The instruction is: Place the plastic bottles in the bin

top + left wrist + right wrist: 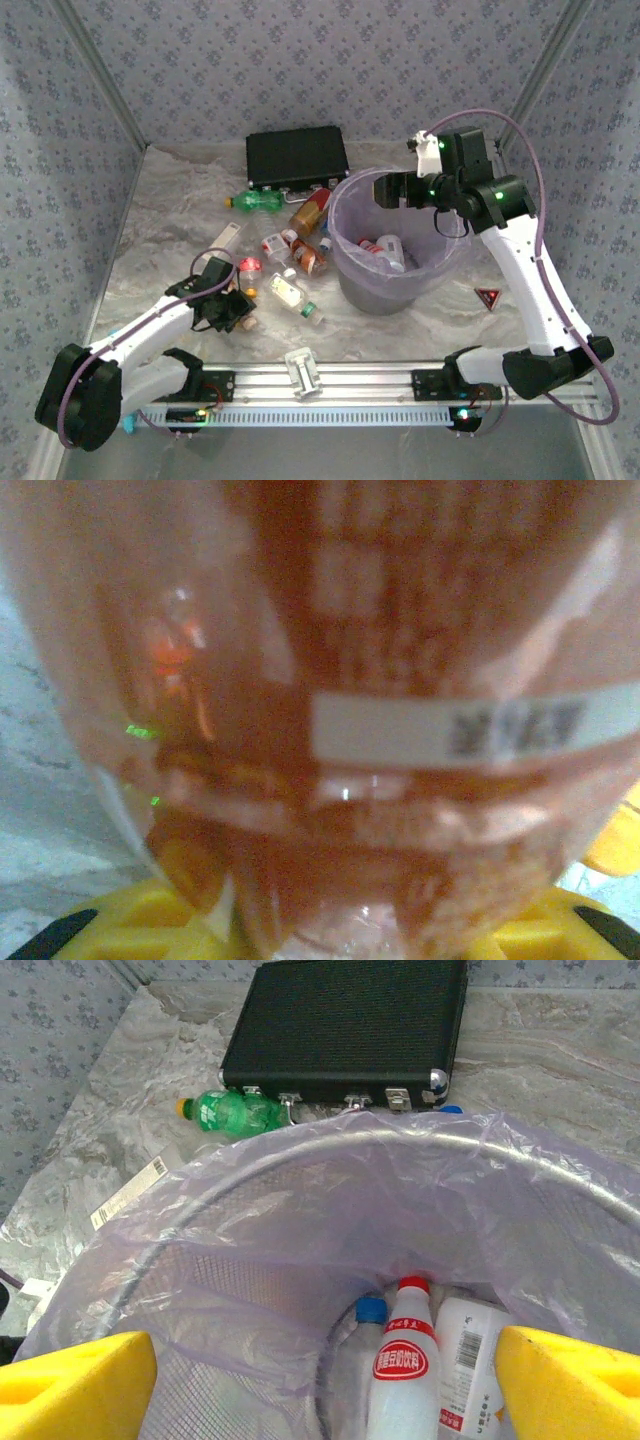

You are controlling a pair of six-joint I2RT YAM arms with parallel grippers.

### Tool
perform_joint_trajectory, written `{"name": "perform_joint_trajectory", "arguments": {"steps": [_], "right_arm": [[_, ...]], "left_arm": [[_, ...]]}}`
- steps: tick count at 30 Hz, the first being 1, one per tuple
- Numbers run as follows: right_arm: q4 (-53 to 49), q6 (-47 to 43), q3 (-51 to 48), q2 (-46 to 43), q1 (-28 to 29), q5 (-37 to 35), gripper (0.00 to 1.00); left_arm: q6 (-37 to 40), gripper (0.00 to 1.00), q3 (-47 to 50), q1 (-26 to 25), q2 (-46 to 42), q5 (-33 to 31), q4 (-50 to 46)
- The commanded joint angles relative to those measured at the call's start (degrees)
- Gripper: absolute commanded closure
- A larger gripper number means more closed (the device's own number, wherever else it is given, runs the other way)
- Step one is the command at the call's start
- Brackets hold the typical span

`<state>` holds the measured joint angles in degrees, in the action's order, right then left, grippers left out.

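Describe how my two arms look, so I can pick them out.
The left arm and right arm have white shells, black joints, green lights and a looping purple cable. The left end effector and right end effector have yellow fingers.

top external: high, behind, facing table (170,225); left wrist: jammed against bottle (380,680); right wrist: looking into bin (400,1145), also in top external.

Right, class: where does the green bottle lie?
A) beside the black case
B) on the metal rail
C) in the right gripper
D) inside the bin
A: the green bottle lies on its side on the table by the black case, outside the bin.
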<state>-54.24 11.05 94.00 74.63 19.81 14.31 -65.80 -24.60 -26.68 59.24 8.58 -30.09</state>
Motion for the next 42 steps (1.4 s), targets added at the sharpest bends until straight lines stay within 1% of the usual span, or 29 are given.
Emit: {"name": "perform_joint_trajectory", "arguments": {"steps": [1,3,7,10,13,17,19,23,25,27,32,37,42], "right_arm": [[1.66,-0.5,-0.16,-2.19,-0.59,1.29,0.11],[2.2,-0.33,-0.57,-2.92,-0.8,1.75,0.1],[2.08,-0.24,-1.13,-3.88,-1.66,2.0,0.05],[1.79,-0.72,-1.62,-4.19,-1.97,2.6,0.03],[1.58,-0.1,-1.88,-4.26,-1.87,1.56,0.02],[2.17,1.49,-1.62,-4.18,-1.62,2.0,0.01],[3.38,0.84,-1.77,-4.23,-1.49,5.82,0.0],[7.4,1.35,-1.07,-3.48,-0.66,11.48,0.01],[8.3,1.33,0.35,-2.19,0.32,13.64,0.02],[8.82,1.35,2.37,-0.14,1.91,15.77,0.04],[8.83,0.3,8.92,6.75,5.63,19.5,0.08],[12.05,1.61,14.98,14.88,7.79,27.64,0.11],[9.22,-0.42,23.43,23.75,10.19,31.59,0.12]], "left_arm": [[0.41,0.6,-1.28,-0.3,-1.35,-1.52,-4.02],[0.45,0.6,-1.62,-0.3,-2.23,-2.11,-4.58],[2.54,0.64,-4.76,-0.25,-3.94,-3.3,-7.66],[6.53,0.7,-9.36,-0.15,-5.02,-3.64,-10.9],[10.31,0.73,-15.09,-0.11,-5.21,-4.85,-14.18],[15.19,0.77,-21.72,0.28,-4.92,-3.41,-13.1],[18.36,0.78,-24.81,0.68,-4.23,-1.77,-11.06],[25.37,0.84,-32.13,1.27,-0.36,3.76,-3.16],[27.56,0.88,-34.75,1.27,1.88,6.82,0.95],[28.78,0.91,-35.98,1.22,3.91,11.3,7.32],[28.93,1.0,-38.81,1.12,8.4,22.66,18.93],[26.55,1.0,-39.53,0.67,11.73,33.21,29.07],[26.53,1.0,-41.21,-0.89,14.33,38.55,32.53]]}}
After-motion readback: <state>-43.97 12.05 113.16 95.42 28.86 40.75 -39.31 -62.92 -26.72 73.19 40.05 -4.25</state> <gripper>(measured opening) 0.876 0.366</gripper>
